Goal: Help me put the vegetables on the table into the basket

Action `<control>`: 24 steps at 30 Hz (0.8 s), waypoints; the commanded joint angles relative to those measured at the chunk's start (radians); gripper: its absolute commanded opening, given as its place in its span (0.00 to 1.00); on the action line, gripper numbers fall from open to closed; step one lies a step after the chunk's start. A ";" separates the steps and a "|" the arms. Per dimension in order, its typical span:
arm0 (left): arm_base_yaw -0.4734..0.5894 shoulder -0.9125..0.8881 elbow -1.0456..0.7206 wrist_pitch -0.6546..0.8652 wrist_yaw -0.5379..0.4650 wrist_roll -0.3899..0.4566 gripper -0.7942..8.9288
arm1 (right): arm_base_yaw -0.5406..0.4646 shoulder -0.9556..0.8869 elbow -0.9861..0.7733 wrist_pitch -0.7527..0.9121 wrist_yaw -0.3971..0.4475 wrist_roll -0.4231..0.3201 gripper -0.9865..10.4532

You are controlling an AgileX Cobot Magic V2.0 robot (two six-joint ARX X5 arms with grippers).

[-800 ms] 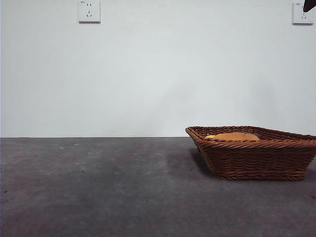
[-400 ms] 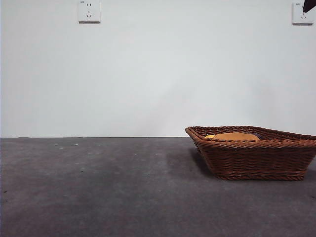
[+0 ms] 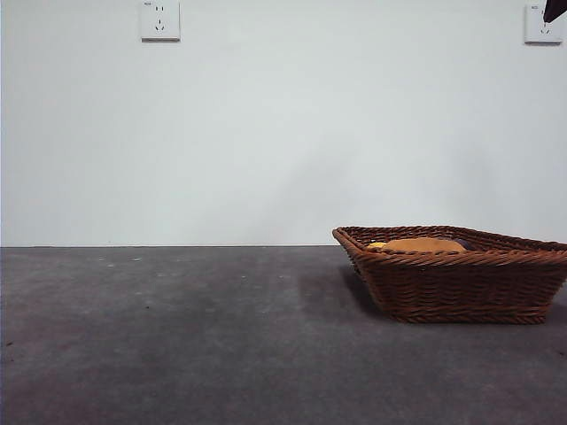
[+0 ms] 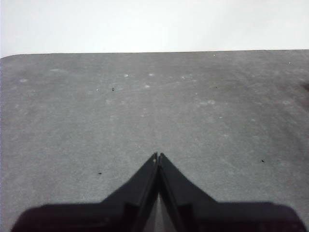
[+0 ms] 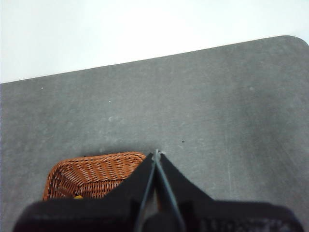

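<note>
The brown wicker basket [image 3: 456, 273] stands on the dark grey table [image 3: 177, 336] at the right. Over its rim I see the top of the tan-orange potato-like lump [image 3: 423, 244], a bit of the yellow piece [image 3: 376, 244] to its left, and a sliver of the dark purple piece [image 3: 464, 242] to its right. The right wrist view shows a corner of the basket [image 5: 91, 176] with a speck of yellow [image 5: 77, 197] inside. My right gripper [image 5: 156, 154] is shut and empty, high above the basket. My left gripper [image 4: 157, 156] is shut and empty over bare table.
A black arm tip [image 3: 555, 9] shows at the top right corner of the front view. Two wall sockets [image 3: 159, 19] hang on the white wall behind. The table's far edge [image 4: 154, 52] meets the wall.
</note>
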 commanded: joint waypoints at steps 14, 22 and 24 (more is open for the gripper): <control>0.002 0.010 -0.010 0.007 0.000 -0.006 0.08 | 0.008 -0.002 -0.005 0.015 0.058 0.008 0.09; 0.002 0.017 -0.010 0.007 0.000 -0.006 0.08 | 0.096 -0.257 -0.186 0.110 0.076 0.007 0.09; 0.002 0.018 -0.010 0.007 0.001 -0.006 0.08 | 0.127 -0.362 -0.296 0.192 0.071 0.007 0.09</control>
